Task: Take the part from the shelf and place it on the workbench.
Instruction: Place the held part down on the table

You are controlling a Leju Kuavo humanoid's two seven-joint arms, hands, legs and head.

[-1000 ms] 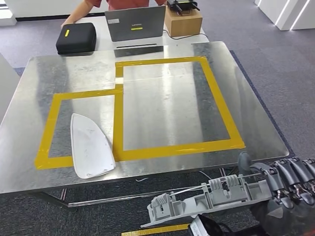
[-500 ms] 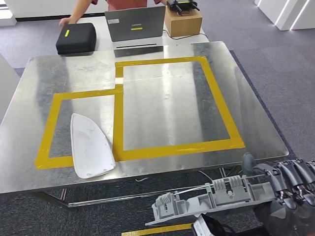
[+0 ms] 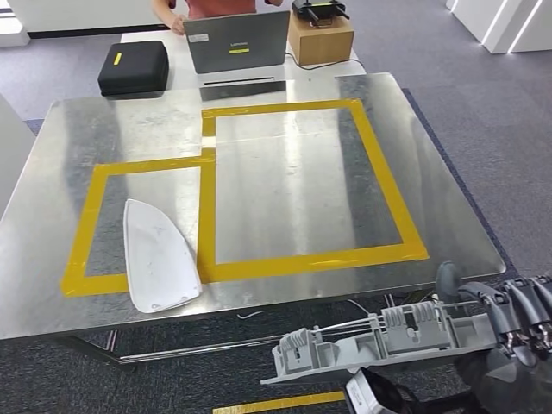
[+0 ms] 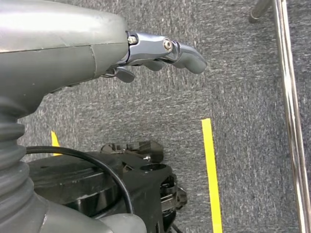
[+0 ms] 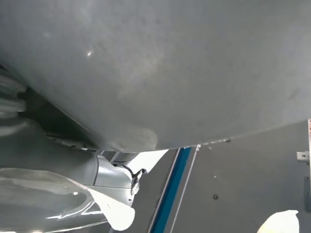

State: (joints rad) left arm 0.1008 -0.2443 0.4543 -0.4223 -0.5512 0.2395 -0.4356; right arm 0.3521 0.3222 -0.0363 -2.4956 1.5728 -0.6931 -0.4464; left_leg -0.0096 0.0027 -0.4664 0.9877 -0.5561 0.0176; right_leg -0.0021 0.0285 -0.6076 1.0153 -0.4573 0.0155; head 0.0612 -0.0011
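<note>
Part [image 3: 384,341], a long grey plastic moulding with ribs and clips, was held level by the right hand [image 3: 504,332], whose dark fingers [image 3: 514,310] wrapped one end of it. It hung in the air just short of the workbench's [image 3: 455,207] near edge, over the grey carpet, reaching away from the hand toward the robot's left. The left hand [image 4: 154,53] hung over the carpet with nothing in it, its fingers held out fairly straight.

Beyond the right hand, on the steel bench top, yellow tape [image 3: 207,216] marked two boxes. A white curved panel [image 3: 156,254] lay across the near edge of the smaller one, well off to the hand's left. Farther still, past the bench, stood a grey laptop [image 3: 235,39] with a small logo I couldn't read, a black zip case [image 3: 134,67] with a yellow tag, and a cardboard box [image 3: 320,36] carrying some black gear. A person in red [image 3: 215,7] sat behind the laptop.
</note>
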